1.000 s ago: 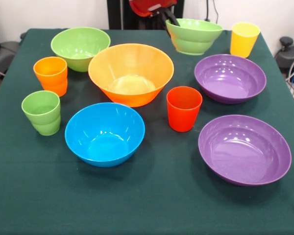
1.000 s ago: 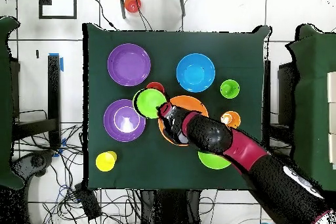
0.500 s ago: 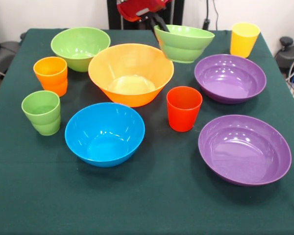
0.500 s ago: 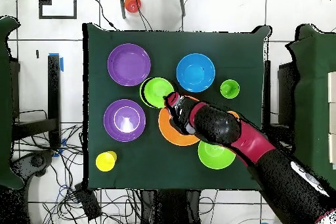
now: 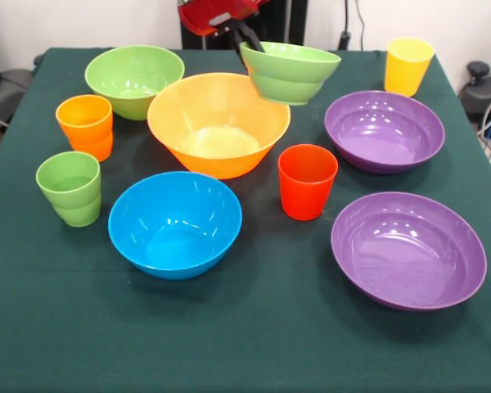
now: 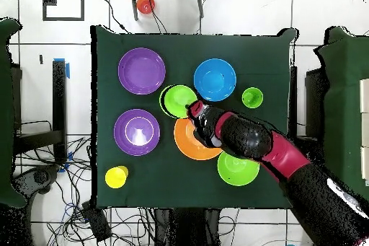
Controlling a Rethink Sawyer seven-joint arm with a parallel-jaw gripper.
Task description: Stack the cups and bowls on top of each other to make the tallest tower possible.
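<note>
The gripper (image 5: 247, 42), clamped on the small green bowl's (image 5: 290, 72) rim, should center it over the orange bowl (image 5: 218, 121) before lowering.

Glossy, smooth plastic bowls: the two purple bowls (image 5: 408, 250) show bright highlights, the blue bowl (image 5: 175, 223) shines, and the large orange bowl (image 5: 218, 123) looks slightly translucent. The cups (orange, green, red (image 5: 307, 181), yellow) share that smooth plastic sheen. The surface (image 5: 254, 344) is covered in matt dark-green cloth. The arm's shell (image 6: 245, 138) looks glossy
</note>
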